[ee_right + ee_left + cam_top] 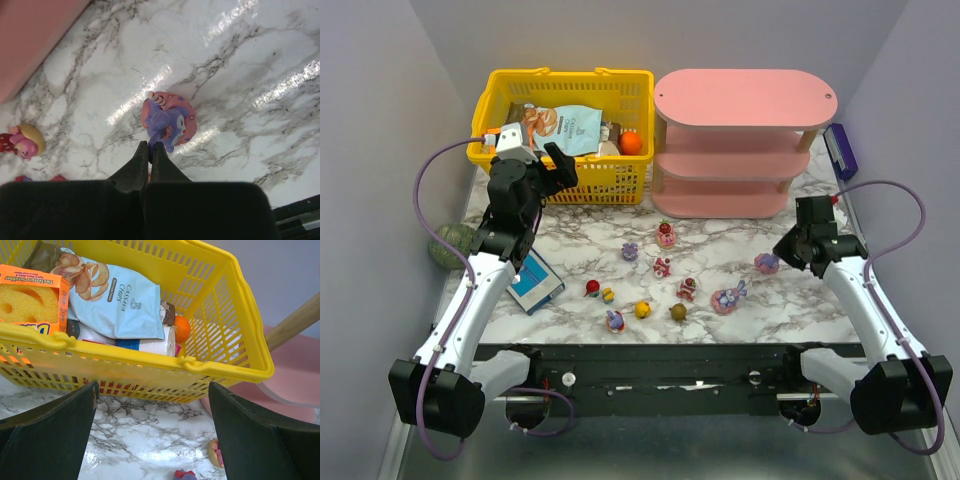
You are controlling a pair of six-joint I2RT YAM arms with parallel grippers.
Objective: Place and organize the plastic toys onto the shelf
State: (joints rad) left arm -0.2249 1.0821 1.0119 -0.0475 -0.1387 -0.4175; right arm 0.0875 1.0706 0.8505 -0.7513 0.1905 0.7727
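Risk: right gripper (150, 149), 2 fingers pressed together at edge of purple bunny figurine (167, 122), pinching just its ear, already lifted; it may fall. Left gripper (152, 410) gapes wide, empty.

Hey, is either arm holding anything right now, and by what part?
Left gripper: nothing, jaws open. Right gripper: jaws shut on the purple toy, holding it by the ear.

Left claw (152, 407) gapes wide before the yellow basket (125, 353); chips packet (115, 300) inside.
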